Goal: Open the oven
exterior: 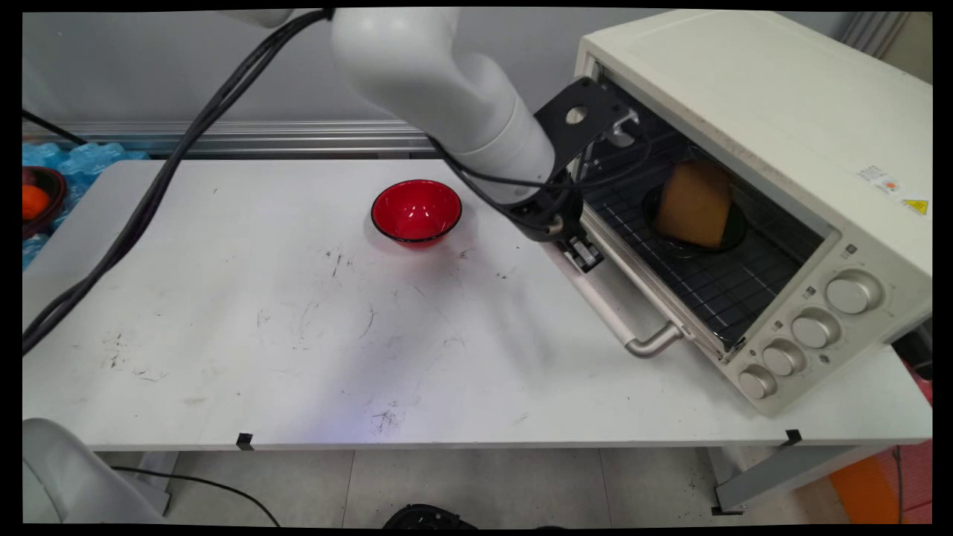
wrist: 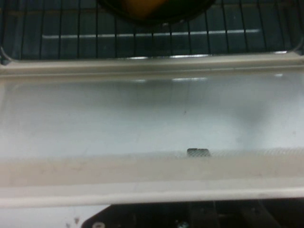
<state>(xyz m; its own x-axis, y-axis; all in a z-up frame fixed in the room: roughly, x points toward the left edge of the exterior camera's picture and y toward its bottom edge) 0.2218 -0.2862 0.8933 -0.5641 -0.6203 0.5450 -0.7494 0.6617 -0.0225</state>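
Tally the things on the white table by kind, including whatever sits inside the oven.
Toaster oven, cream, door open: 1
Red bowl on the table: 1
Black dish on the oven rack: 1
Orange-brown food piece in that dish: 1
Total: 4
The gripper hangs over the open door; its state cannot be told.

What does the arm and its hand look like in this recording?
A smooth white tubular arm with rounded joints, ending in a black hand. A flat black bracket with a round hole sits at the wrist. Black cables hang in a bundle from the arm.
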